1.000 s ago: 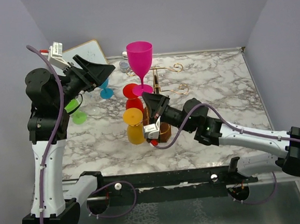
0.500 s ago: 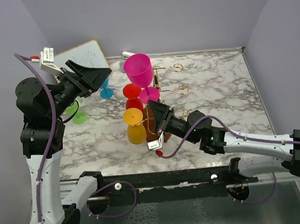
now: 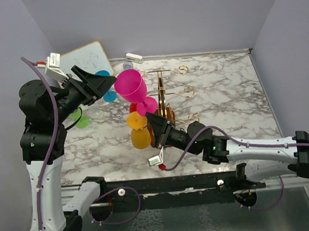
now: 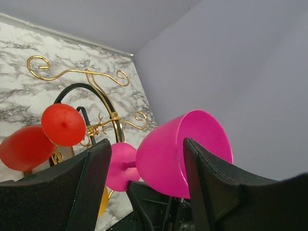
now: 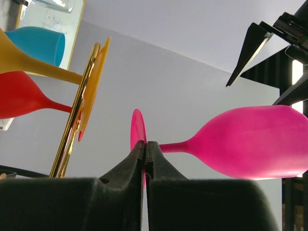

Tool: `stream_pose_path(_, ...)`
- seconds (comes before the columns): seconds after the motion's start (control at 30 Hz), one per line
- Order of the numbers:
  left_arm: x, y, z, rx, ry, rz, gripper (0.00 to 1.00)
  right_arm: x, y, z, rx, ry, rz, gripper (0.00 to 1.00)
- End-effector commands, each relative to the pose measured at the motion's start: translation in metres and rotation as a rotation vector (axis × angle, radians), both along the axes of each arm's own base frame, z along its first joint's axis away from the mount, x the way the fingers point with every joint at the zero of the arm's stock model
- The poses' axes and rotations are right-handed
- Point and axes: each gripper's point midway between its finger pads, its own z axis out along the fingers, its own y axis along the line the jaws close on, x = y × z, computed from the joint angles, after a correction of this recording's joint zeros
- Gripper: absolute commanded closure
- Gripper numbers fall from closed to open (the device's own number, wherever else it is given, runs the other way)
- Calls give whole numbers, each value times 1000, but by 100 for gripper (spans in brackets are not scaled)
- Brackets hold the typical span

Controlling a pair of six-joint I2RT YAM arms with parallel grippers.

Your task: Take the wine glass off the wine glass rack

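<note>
wine glass (image 3: 130, 86): pink, tilted, just beside wine glass rack (image 3: 161, 89) | right gripper (image 5: 145, 144) pinches its foot | left gripper (image 3: 108, 83) gapes wide beside bowl | probably light, slick, rigid; bowl grip seems steadier

marble table (image 3: 227, 83) with whiteboard (image 3: 88, 59), blue glass (image 3: 110, 96), green glass (image 3: 82, 121) at left
</note>
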Motion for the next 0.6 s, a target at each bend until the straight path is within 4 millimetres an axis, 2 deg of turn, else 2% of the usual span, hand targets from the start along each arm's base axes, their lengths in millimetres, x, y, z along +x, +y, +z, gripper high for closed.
stream_pose_path(0.0,-12,-3,3,40,-1,-32,37,-1,-1,6,-39,-102,-33,99)
stream_pose_path(0.33,-21,-2,-2,68,20,-39,38,-1,-1,-13,-148,-100,-50,99)
stream_pose_path(0.57,-23,-3,-20,83,53,-57,39,-4,4,-9,-180,-113,-46,99)
